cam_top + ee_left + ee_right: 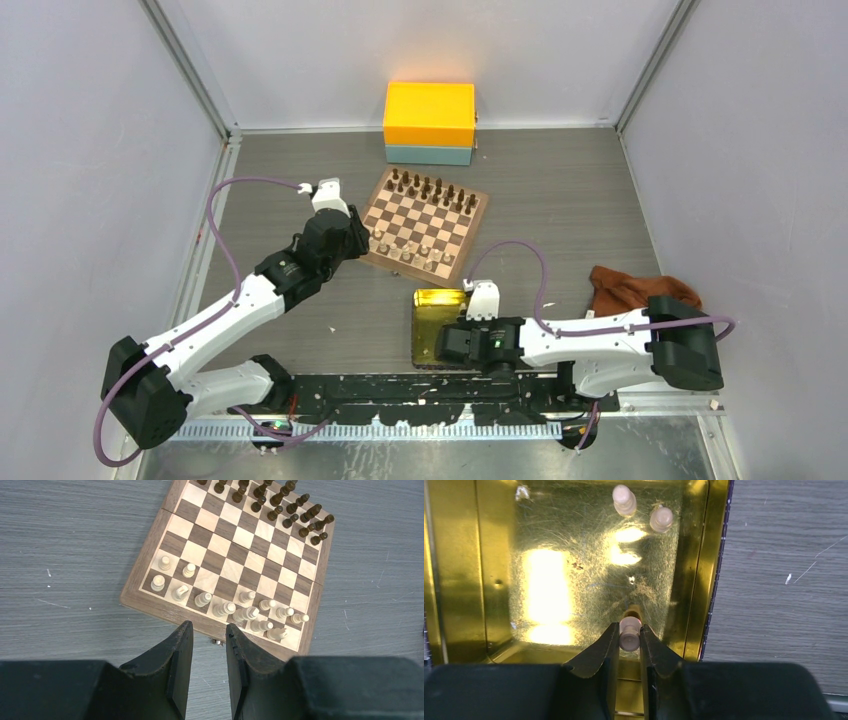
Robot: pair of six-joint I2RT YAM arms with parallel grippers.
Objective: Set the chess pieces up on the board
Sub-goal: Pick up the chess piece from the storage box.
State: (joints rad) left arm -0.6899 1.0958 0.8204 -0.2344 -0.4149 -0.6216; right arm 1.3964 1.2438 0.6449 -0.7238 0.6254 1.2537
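The right claw [629,636] is pressed together on one small pale cream wooden chess piece [630,626], low in the shiny gold square tin tray [549,540] and close to the tray's near wall. The hold takes only a rounded part of the piece, so it may twist or squirt out on the lift. I cannot tell whether the piece stands or lies, and a tilted hold would make it topple when set down. The fingers sit so near the wall that a careless rise could scrape it and drag the light tray across the table, disturbing the two other pale pieces [624,500] left in it. On the square wooden checkered chessboard [235,571], the pale pieces already placed [222,609] crowd the near rows, so a wide approach could knock neighbours over. The dark brown pieces [272,502] at the far end look safe. The left claw [208,627] hangs just off the board's near edge, slightly apart and holding nothing, and the arms could meet there.
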